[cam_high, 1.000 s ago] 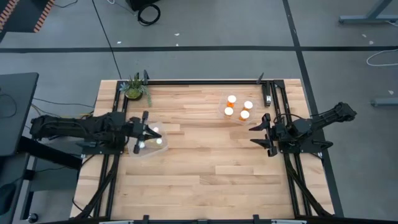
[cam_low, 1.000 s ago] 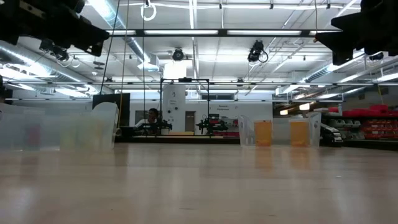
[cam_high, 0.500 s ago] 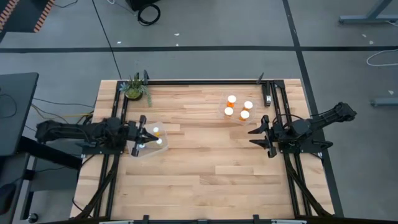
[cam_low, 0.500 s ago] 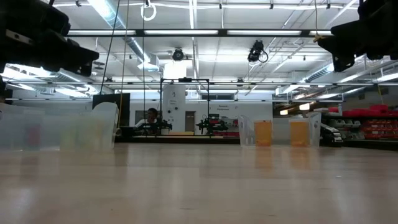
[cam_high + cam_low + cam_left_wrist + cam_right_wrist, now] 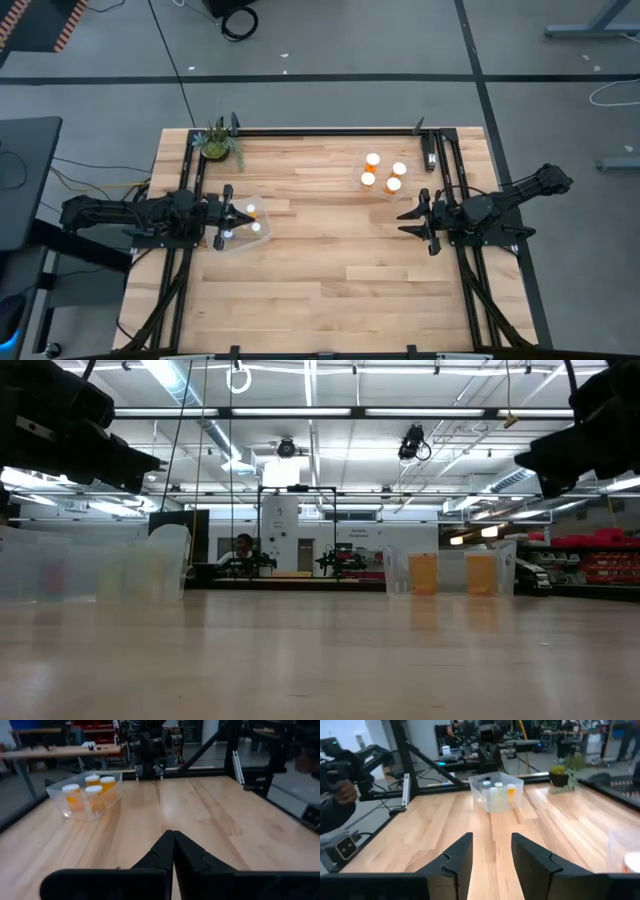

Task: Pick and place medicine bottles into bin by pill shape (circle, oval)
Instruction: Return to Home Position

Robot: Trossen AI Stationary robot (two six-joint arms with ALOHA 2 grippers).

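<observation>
Seen from above, a wooden tabletop (image 5: 320, 280) carries a small potted plant (image 5: 218, 143) at one back corner, and I place everything by that plant.

My left end effector (image 5: 236, 214) hovers near the plant, a little farther from the back edge than it, over the rim of the left clear bin (image 5: 240, 243). Its two dark fingers (image 5: 165, 852) are pressed together, tip to tip, with nothing between them. That bin holds a few medicine bottles (image 5: 256, 227), which show from above as white caps. From my right wrist, most of them look all white and one has a yellow-orange body (image 5: 510, 793).

The right clear bin (image 5: 405, 193) sits well apart from the plant, along the same back edge and on my right arm's side. It holds four orange medicine bottles with white caps (image 5: 393, 184), standing upright and close together.

My right end effector (image 5: 405, 222) hangs just beside that right bin, on the side away from the back edge and far from the plant. Its fingers (image 5: 460, 855) are spread, with bare wood showing between them, and they hold nothing.

No bottle stands on the open wood between the two bins.
</observation>
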